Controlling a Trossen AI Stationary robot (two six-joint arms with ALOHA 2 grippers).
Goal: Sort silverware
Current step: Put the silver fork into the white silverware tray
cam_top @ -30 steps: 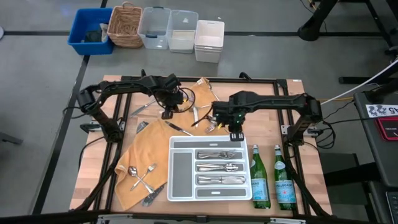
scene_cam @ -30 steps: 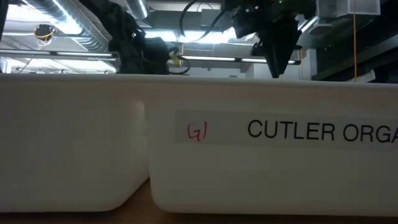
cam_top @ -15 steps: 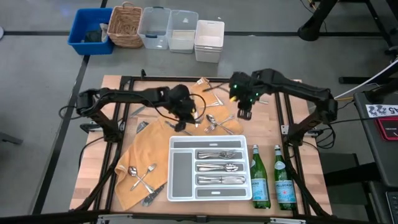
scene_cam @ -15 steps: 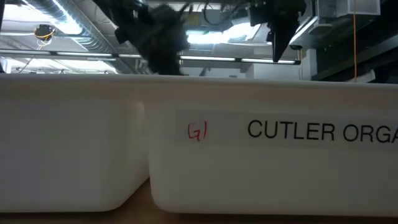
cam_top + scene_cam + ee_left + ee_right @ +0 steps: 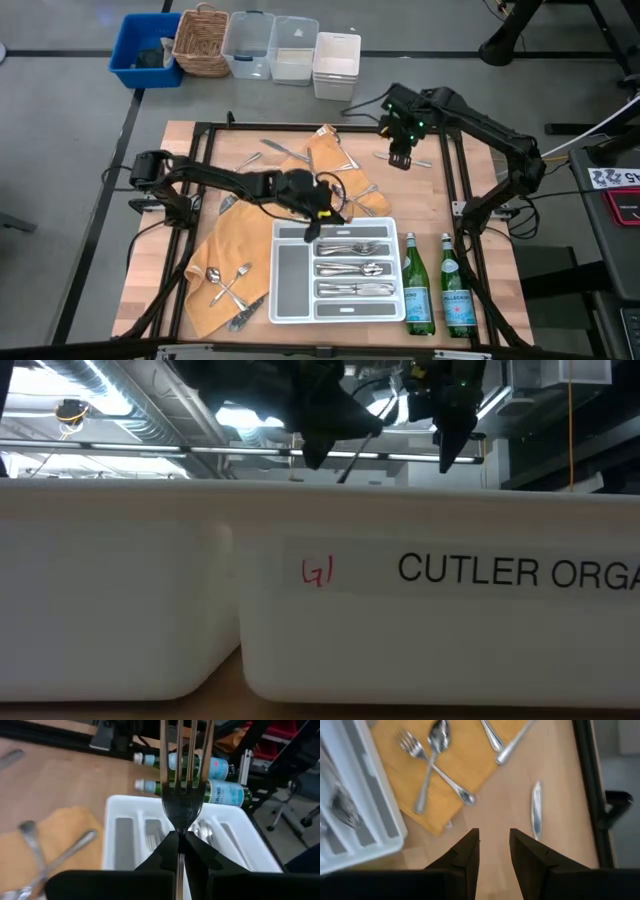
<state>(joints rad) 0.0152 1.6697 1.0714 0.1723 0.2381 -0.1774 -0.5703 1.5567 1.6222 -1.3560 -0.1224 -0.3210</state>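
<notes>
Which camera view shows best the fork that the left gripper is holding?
The left wrist view: the fork fills it, pinched between the left gripper's fingers above the white tray. The high view hides it under the arm; the low view shows a thin dark rod; the right wrist view misses it.

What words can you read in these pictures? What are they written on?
"CUTLER ORGA", cut off at the picture's edge: printed on the white tray's front wall.
"G1", handwritten in red: same wall, left of the print.
Labels on the two green bottles: only "RINO" can be read, on one of them.
Sign at the high view's right edge: too small to read.
</notes>
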